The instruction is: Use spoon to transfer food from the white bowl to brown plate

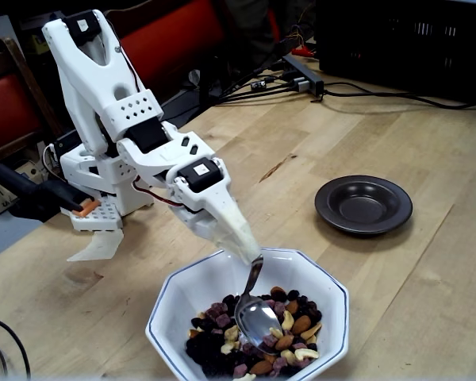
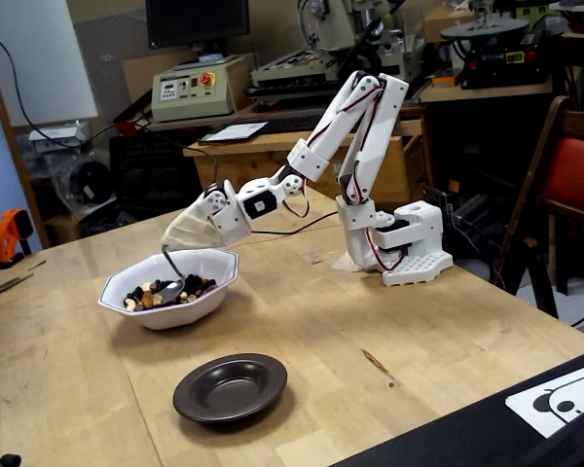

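Over the white bowl (image 1: 182, 294), the claw (image 1: 239, 242) tilts down and pinches the spoon (image 1: 256, 313) by the top of its thin handle, fingers pressed together around it and wrapped in pale tape or film. From that grip the handle curves down into the bowl, and the shiny oval spoon bowl rests in the food (image 1: 289, 333), lying among almonds, cashews, raisins and purple-pink bits with its hollow facing up and looking bare of pieces. In a fixed view from the far side, the same claw (image 2: 180, 238) hangs just above the bowl rim (image 2: 219, 258), the spoon (image 2: 170, 282) dipping into the food (image 2: 151, 294) heaped toward the middle. Behind the claw, the white arm (image 1: 111, 103) folds back to its base (image 2: 409, 253), which sits on the wooden desk (image 1: 412, 294) well clear of the dishes. Farther out, the brown plate (image 1: 363, 204) sits on the desk, well apart from the white bowl, its sunken centre holding nothing; in the other fixed view it (image 2: 230, 387) lies nearer the camera than the bowl. Beyond the desk edge there are black cables (image 1: 357, 91) and a red chair back (image 1: 170, 36).
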`<control>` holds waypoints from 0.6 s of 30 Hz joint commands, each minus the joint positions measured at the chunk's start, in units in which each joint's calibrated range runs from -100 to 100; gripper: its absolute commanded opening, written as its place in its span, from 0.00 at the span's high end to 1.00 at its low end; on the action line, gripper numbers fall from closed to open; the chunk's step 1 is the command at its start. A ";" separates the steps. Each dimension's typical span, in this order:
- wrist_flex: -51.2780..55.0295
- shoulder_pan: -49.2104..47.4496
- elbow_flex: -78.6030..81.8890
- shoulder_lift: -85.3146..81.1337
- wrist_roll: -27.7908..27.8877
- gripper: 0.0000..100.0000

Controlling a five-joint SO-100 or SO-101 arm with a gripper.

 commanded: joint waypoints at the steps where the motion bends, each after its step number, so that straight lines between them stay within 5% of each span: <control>1: -4.51 -0.39 0.78 -1.00 -0.20 0.97; 18: -19.92 -0.39 10.69 -1.00 -0.20 0.97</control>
